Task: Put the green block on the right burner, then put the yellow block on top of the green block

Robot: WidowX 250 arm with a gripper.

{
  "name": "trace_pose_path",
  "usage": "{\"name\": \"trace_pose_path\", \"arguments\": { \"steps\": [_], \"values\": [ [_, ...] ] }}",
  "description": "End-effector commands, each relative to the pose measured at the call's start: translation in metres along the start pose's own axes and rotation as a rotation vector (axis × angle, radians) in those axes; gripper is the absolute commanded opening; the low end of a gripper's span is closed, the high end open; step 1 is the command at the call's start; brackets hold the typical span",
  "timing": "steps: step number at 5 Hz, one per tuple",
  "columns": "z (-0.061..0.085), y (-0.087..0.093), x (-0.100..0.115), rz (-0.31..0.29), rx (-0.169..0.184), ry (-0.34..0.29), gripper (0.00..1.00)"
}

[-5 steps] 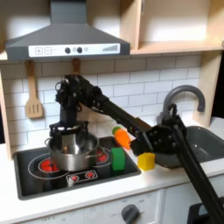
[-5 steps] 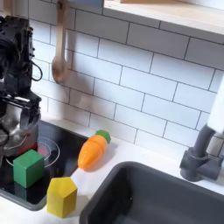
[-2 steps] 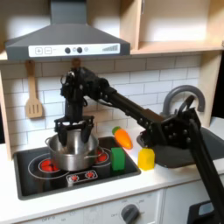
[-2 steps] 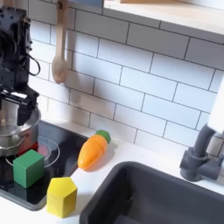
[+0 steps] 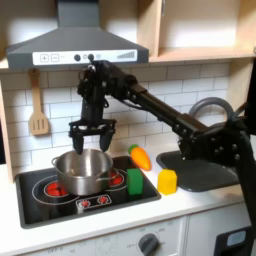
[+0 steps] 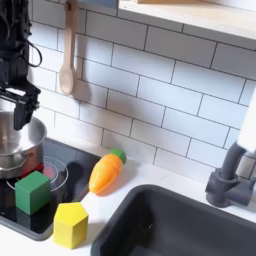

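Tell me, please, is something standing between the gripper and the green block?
Nothing visible blocks it. The gripper hangs open above the pot, and the green block sits beside the pot on the first exterior view's right, with its top uncovered.

The white table [image 5: 190, 210] carries a black stovetop [image 5: 50, 205] at lower left in the first exterior view. A steel pot [image 5: 83, 170] and green block [image 5: 134, 181] sit on the stovetop. The yellow block [image 5: 167, 181] and toy carrot [image 5: 139, 157] lie beside it.

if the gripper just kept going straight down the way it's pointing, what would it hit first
Most likely the steel pot. In the first exterior view the gripper hangs open, fingers down, above the pot's mouth, so it would enter the pot or catch its rim; depth is uncertain. The green block sits off to the side.
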State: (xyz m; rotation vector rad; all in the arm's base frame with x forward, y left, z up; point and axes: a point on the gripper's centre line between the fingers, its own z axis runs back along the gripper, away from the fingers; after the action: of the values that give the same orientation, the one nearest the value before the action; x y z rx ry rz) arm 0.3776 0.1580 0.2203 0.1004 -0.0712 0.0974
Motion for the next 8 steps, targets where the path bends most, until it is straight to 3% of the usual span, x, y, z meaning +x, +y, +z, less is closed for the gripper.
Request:
{"name": "trace_pose_path", "arguments": {
  "steps": [1, 4, 5, 6, 8],
  "values": [
    [0.017, -0.030, -0.027, -0.062, -0.044, -0.016, 1.00],
    [0.031, -0.058, -0.075, -0.158, -0.038, -0.020, 1.00],
    [0.033, -0.071, -0.092, -0.153, -0.058, -0.002, 1.00],
    [0.037, -0.077, -0.101, -0.141, -0.058, -0.002, 1.00],
    [0.040, -0.095, -0.115, -0.063, -0.066, 0.030, 1.00]
  ]
}}
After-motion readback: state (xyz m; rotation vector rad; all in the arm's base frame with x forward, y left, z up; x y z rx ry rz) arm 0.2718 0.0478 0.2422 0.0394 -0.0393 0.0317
